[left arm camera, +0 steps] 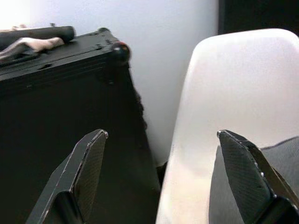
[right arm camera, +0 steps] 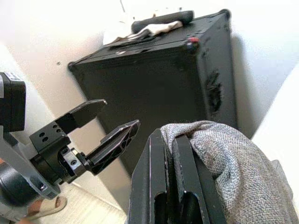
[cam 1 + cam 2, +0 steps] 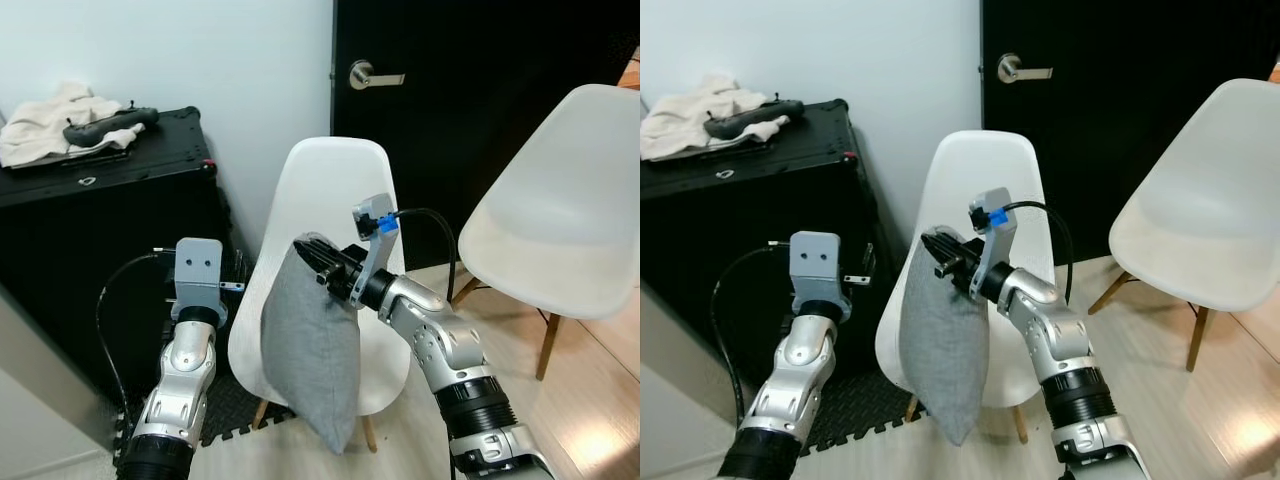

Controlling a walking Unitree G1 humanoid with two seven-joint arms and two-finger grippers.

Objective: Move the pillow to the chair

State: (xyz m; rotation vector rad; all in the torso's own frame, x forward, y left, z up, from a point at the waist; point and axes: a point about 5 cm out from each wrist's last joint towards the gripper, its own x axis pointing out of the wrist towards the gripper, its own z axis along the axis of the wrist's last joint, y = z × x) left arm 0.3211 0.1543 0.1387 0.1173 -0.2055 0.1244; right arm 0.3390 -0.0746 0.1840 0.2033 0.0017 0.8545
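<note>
A grey pillow (image 3: 310,350) hangs upright from its top corner in front of the near white chair (image 3: 335,180). My right gripper (image 3: 318,255) is shut on that corner, level with the chair's backrest. The wrist view shows the grey fabric (image 2: 219,154) bunched over the black fingers (image 2: 163,186). The pillow's lower tip hangs below the seat's front edge; whether it touches the seat I cannot tell. My left gripper (image 1: 162,135) is open and holds nothing. It is raised to the left of the chair, between the chair and the black case, and its spread fingers (image 2: 117,135) point forward, toward the gap between the two.
A black case (image 3: 100,230) stands at the left against the wall, with a cream towel (image 3: 50,120) and a dark tool on top. A second white chair (image 3: 560,220) stands at the right before a black door (image 3: 480,100). Black foam mat (image 3: 220,410) lies under the near chair.
</note>
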